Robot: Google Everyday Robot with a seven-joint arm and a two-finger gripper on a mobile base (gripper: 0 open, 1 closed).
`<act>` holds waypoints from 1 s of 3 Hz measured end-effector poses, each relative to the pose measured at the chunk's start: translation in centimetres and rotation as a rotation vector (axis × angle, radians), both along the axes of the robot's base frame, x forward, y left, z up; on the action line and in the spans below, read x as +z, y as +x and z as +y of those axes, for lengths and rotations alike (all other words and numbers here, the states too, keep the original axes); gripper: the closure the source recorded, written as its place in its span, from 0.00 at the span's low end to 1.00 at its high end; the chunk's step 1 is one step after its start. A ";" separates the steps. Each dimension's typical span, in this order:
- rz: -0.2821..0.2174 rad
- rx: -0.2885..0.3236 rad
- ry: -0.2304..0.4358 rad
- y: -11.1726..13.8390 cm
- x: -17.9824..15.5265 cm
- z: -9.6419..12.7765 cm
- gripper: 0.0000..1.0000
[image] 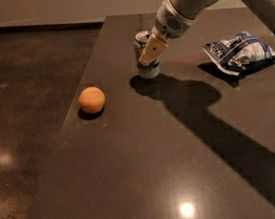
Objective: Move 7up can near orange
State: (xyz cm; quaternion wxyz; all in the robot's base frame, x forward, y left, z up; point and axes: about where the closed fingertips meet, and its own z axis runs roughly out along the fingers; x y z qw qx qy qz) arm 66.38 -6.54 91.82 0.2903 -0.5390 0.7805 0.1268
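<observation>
The 7up can point(148, 70), white and green with a silver top, stands upright at the far middle of the dark table point(148, 150). My gripper point(148, 57) comes in from the upper right and is shut on the can; one tan finger point(151, 48) lies across its front. The can's base looks to be at the table surface. The orange point(92, 99) sits near the table's left edge, to the left of the can and nearer to me, with a gap of bare table between them.
A blue-and-white foil snack bag point(240, 52) lies at the far right of the table. The arm's shadow runs across the right half. The table's left edge drops to a dark glossy floor point(20, 96).
</observation>
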 end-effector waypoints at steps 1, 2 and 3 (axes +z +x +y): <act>0.015 0.056 -0.015 -2.8 -0.7 1.1 1.00; 0.024 0.105 -0.009 -5.1 -1.3 2.1 1.00; 0.014 0.148 0.026 -6.3 -1.6 3.2 1.00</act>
